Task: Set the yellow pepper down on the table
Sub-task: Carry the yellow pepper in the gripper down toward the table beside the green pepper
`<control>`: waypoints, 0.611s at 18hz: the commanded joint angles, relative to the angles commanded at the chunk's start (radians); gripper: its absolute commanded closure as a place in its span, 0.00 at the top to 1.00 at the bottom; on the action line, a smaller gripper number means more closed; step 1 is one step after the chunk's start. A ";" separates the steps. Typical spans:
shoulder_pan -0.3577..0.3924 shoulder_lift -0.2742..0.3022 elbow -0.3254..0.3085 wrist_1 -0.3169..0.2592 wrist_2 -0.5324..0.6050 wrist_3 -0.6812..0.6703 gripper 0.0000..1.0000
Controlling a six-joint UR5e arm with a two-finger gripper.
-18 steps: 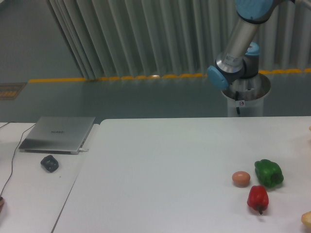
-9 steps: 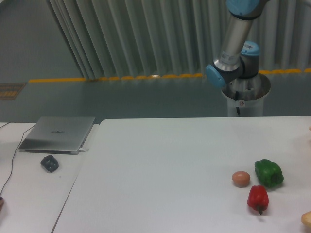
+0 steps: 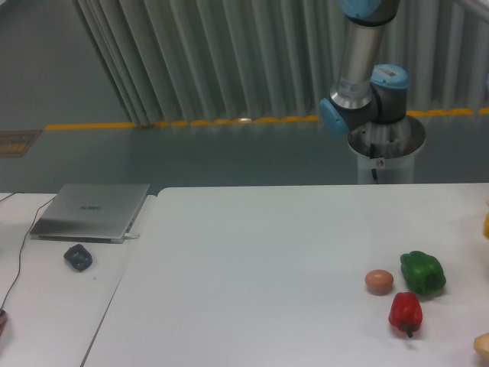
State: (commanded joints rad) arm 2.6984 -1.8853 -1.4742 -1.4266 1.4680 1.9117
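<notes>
A closed grey laptop [image 3: 90,210] and a dark mouse [image 3: 77,257] sit on the smaller side surface. The white tabletop [image 3: 252,275] carries a brownish-orange ball [image 3: 379,281], a red pepper [image 3: 405,313] and a green pepper [image 3: 422,273], close together. At the right edge shows a yellow sliver, perhaps the yellow pepper [image 3: 486,226]. The end effector is out of frame, so its state cannot be told.

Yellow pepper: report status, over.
Gripper out of frame. Yellow pepper only a sliver at right edge; grip unconfirmed. Green pepper, red pepper on table.
</notes>
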 joint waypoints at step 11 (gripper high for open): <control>-0.069 -0.023 -0.003 0.044 0.003 -0.149 0.30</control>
State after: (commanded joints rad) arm 2.6293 -1.9083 -1.4772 -1.3822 1.4711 1.7625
